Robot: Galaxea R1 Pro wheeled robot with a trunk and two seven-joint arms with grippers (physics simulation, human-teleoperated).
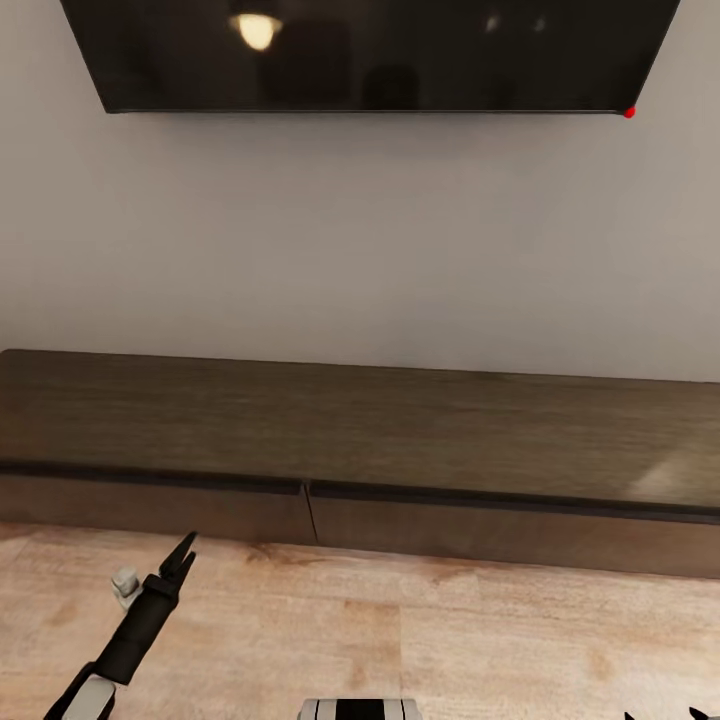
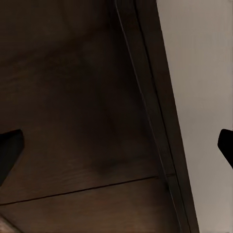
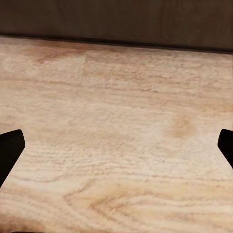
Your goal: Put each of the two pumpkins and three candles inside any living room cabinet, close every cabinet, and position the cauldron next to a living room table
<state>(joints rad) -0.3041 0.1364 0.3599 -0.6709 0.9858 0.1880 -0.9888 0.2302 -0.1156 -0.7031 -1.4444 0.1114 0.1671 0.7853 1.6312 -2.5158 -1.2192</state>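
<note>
I'm parked facing the cabinet (image 1: 360, 440), which runs along the wall under the TV (image 1: 370, 50). Its two visible drawer fronts are flush, with the seam between them near centre-left. Left gripper (image 1: 178, 562) is raised over the wooden floor (image 1: 400, 630) just short of the left drawer front. In the left wrist view its fingertips (image 2: 9, 150) sit far apart at the frame edges, so the jaws are wide open with nothing in them, aimed at the cabinet face. Right gripper (image 3: 116, 145) points down at the floor near the cabinet base, jaws equally wide and empty.
</note>
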